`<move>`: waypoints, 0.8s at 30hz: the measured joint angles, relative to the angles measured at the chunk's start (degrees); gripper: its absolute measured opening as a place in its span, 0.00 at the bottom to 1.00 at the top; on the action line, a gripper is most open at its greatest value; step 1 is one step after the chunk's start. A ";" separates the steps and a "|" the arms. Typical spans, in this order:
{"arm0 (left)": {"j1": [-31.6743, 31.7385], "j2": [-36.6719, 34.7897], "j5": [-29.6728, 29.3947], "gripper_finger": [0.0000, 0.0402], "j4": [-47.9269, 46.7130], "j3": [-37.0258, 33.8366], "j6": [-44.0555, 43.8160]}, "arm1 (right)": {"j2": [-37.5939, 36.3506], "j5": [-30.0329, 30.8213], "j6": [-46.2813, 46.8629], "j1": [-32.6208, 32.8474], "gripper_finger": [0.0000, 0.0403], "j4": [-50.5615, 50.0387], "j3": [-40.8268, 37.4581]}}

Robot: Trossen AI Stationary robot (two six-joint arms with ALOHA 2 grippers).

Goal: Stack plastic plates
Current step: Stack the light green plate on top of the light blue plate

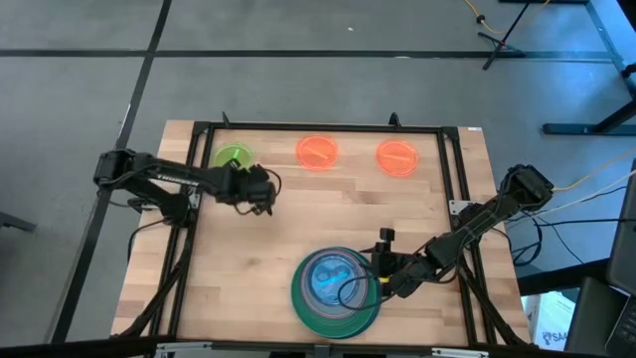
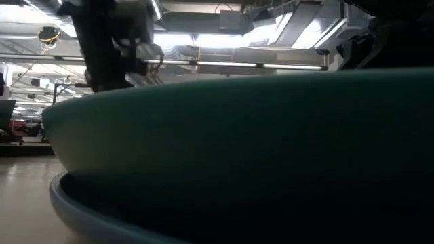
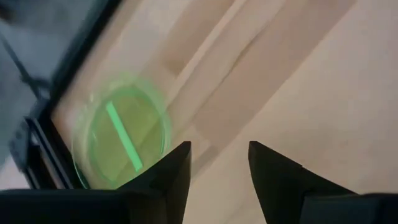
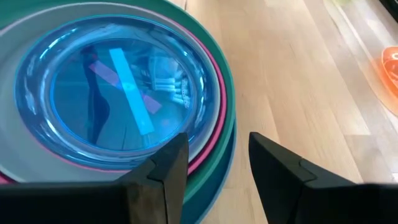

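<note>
Stack: the pile of plates (image 1: 336,290) sits near the front edge of the desk (image 1: 298,219), a translucent blue plate (image 4: 118,99) on top, with pale, magenta, teal-green and blue rims showing beneath it in the right wrist view.
Loose plates: three small ones lie along the far edge of the desk, a neon green plate (image 1: 234,158) on the left, an orange plate (image 1: 318,152) in the middle and a second orange plate (image 1: 397,156) further right.
Left end effector (image 1: 260,191): it hovers just in front of the neon green plate, fingers (image 3: 168,177) apart with a moderate gap and nothing between them.
Right end effector (image 1: 383,268): it waits just beside the stack's right rim, fingers spread and empty.
Step in hand: by my reading, the left arm is lining up to fetch the neon green plate.
Doing it well: the plate is thin and lies flat, so I would bring one finger down over the rim nearest the arm and the other just inside it, and pinch the edge rather than try to span the disc.
Watch for: the plate lies close to the dark frame rail (image 3: 37,146) at the desk corner, so a push could slide it against the rail; a slow descent and a firm pinch before lifting should help.
Afterwards: centre it over the blue plate and release low.
</note>
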 joint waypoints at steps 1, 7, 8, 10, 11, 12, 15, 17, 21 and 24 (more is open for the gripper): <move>1.82 0.00 1.21 0.39 0.66 -1.03 0.35 | 0.00 0.00 0.00 0.00 0.40 -0.02 0.00; 12.57 0.02 5.61 0.39 7.73 -6.12 5.78 | 0.00 1.13 -0.44 0.00 0.40 -0.04 0.00; 13.97 0.02 5.94 0.39 8.34 -6.55 6.54 | 0.00 1.11 -0.44 0.00 0.40 -0.04 0.00; 16.31 0.02 6.60 0.39 9.49 -7.20 7.86 | 0.00 1.11 -0.45 0.00 0.40 -0.04 0.00; 17.22 0.02 6.72 0.39 9.77 -7.50 8.25 | 0.00 1.09 -0.46 0.00 0.40 -0.08 0.00; 17.95 0.02 6.75 0.39 10.26 -7.83 8.73 | 0.00 1.09 -0.46 0.00 0.40 -0.15 0.00; 19.47 0.02 7.75 0.39 12.43 -9.08 9.20 | 0.00 1.07 -0.50 0.00 0.40 -0.35 0.00; 20.51 0.02 9.59 0.39 14.24 -10.25 9.42 | 0.00 1.07 -0.50 0.00 0.40 -0.34 0.00; 21.58 0.02 9.03 0.39 16.95 -12.22 10.78 | 0.00 1.07 -0.51 0.00 0.40 -0.33 0.00; 22.62 0.02 8.31 0.39 19.34 -13.71 11.88 | 0.00 1.07 -0.55 0.00 0.40 -0.31 0.00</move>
